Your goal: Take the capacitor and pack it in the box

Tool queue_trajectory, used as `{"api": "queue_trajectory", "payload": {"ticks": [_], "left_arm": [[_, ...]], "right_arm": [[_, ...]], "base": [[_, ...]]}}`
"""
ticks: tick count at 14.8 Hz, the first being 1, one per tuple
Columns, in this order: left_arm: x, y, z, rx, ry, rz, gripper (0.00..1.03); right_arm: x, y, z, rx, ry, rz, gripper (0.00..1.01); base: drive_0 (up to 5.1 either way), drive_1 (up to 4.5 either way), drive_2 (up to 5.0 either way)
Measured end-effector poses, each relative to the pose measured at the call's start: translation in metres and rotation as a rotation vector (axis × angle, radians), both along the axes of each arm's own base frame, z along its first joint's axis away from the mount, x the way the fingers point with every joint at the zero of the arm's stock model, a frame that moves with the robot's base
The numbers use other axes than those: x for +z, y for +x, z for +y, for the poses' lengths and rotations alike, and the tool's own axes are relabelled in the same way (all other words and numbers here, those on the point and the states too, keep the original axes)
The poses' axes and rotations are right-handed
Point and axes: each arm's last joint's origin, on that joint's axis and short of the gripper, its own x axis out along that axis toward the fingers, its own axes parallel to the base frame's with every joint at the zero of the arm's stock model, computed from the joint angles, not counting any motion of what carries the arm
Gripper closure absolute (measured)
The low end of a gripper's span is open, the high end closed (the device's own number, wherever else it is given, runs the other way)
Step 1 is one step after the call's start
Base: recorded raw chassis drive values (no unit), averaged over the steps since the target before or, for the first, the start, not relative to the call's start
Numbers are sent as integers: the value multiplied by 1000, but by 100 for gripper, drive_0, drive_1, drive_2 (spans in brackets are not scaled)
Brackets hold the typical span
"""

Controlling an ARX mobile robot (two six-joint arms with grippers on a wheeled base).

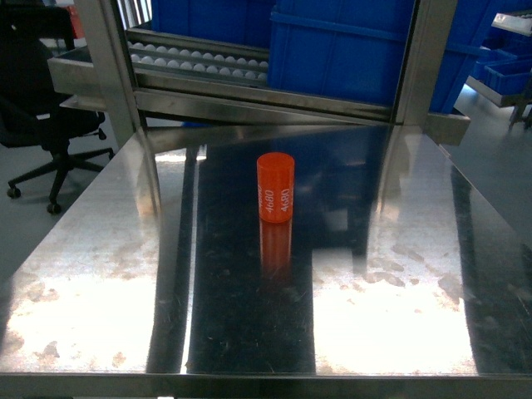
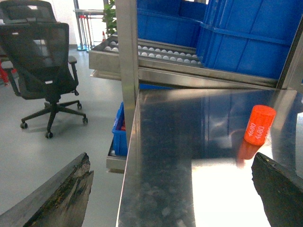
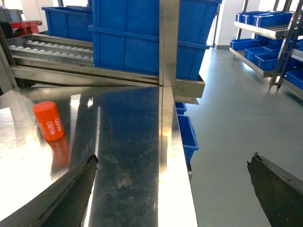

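Note:
An orange cylindrical capacitor (image 1: 276,187) marked 4680 in white stands upright near the middle of the shiny steel table (image 1: 100,291). The left wrist view has the capacitor (image 2: 259,125) ahead to the right, and the right wrist view has the capacitor (image 3: 49,121) ahead to the left. My left gripper (image 2: 173,187) is open over the table's left edge, holding nothing. Over the table's right edge my right gripper (image 3: 173,182) is open too, with nothing between its fingers. Neither gripper shows in the head view. The box is out of view.
A steel roller rack (image 1: 208,62) with big blue crates (image 1: 341,50) runs behind the table, with upright posts (image 1: 116,75) at its corners. A black office chair (image 2: 42,61) stands on the floor at left. Shelves of blue bins (image 3: 265,42) stand at far right.

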Motion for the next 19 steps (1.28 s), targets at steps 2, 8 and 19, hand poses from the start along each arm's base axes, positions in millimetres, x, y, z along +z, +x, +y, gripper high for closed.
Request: {"api": "queue_trajectory", "payload": {"ticks": [2,8,19], "left_arm": [[0,0,0,0,0,0,5],[0,0,0,0,0,0,5],[20,123,-60,-103,-32,-26,5]], "right_arm": [[0,0,0,0,0,0,3],[0,0,0,0,0,0,3],[0,0,0,0,0,0,3]], "base": [[0,0,0],[0,0,0],[0,0,0]]}}
